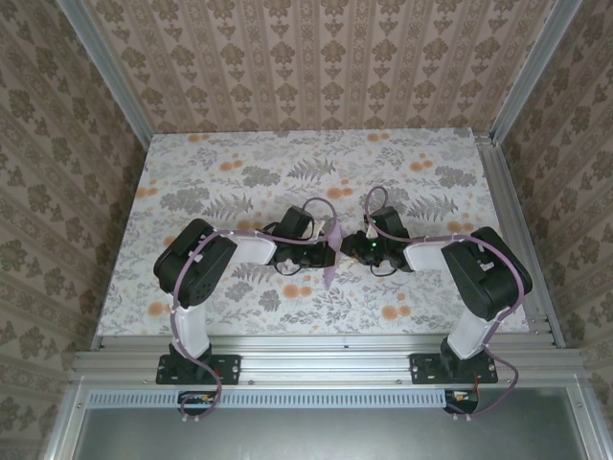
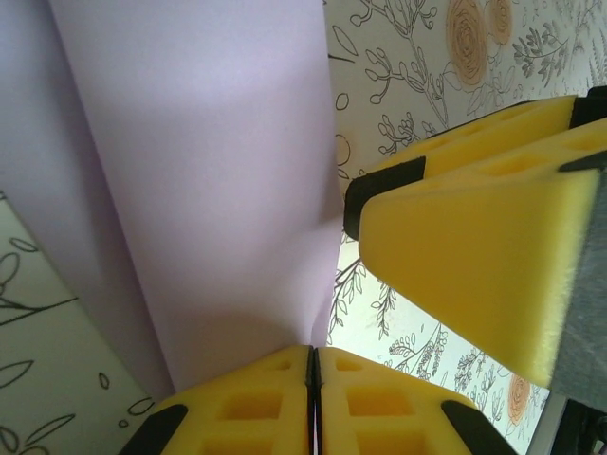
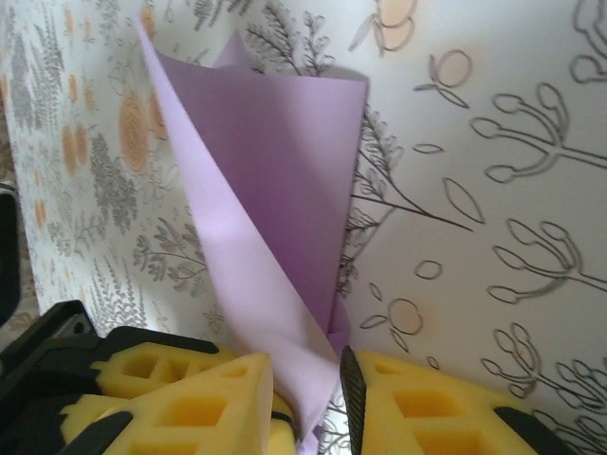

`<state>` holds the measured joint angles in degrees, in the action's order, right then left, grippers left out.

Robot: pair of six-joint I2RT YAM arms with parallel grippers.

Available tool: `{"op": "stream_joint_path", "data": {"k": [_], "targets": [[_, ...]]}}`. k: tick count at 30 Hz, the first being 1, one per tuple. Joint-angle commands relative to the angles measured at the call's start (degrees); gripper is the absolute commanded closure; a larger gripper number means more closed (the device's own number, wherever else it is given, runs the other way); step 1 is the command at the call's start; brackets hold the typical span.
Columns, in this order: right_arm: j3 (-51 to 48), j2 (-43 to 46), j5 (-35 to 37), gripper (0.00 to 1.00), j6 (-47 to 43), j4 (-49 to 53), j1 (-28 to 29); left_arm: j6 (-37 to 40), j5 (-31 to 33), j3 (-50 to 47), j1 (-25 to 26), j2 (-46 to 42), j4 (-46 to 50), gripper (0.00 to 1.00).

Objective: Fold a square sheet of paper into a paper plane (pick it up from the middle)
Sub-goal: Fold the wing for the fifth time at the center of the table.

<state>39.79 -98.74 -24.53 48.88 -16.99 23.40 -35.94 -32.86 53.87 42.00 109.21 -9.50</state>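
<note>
**Lavender sheet pinched by the left gripper at mid-table**

Lavender and already bent into a loose, pointed fold, the sheet of paper [image 3: 275, 171] stands on edge over the middle of the flowered tablecloth [image 3: 493, 237], squarely between the 2 arms. I cannot tell whether its lowest corner touches the cloth.

The left gripper [image 2: 313, 353] has its yellow pads pressed flat together, with 1 edge of the sheet clamped in the seam. The right gripper [image 3: 310, 374] faces it from just beside. Its fingers stand slightly apart with the folded edge running through the narrow gap, and the frames do not show them pressing it.

Several things could go wrong from here:
- **Slipping:** only 1 firm pinch seems to be holding the sheet. If the right fingers shut off-line or the left arm swings, it could slide out or swivel, and the fold would come out crooked.
- **Tearing:** once both grippers clamp, any pull apart would probably tear such thin paper at the pinch points.
- **Stray creases:** the fold looks soft and uncreased, so squeezing it in the air rather than against the table could set a crease in the wrong place.
- **Collision:** the pads sit very close together, so a small misjudged approach could knock 1 gripper into the other.
</note>
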Motion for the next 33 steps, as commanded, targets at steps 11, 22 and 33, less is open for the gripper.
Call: {"op": "stream_joint_path", "data": {"k": [11, 22, 33], "targets": [[1.62, -2.02, -1.24, 0.68, -0.93, 0.08, -0.04, 1.32, -0.90, -0.92, -0.50, -0.66, -0.36, 0.91], [1.06, -2.08, -4.49, 0.74, 0.45, -3.49, 0.13, 1.85, -1.29, -0.99, -0.71, -0.84, 0.00, 0.91], [3.87, -2.36, -0.95, 0.92, -5.11, 4.52, 0.57, 2.67, -1.83, -0.36, -0.61, -2.76, 1.63, 0.86]]}}
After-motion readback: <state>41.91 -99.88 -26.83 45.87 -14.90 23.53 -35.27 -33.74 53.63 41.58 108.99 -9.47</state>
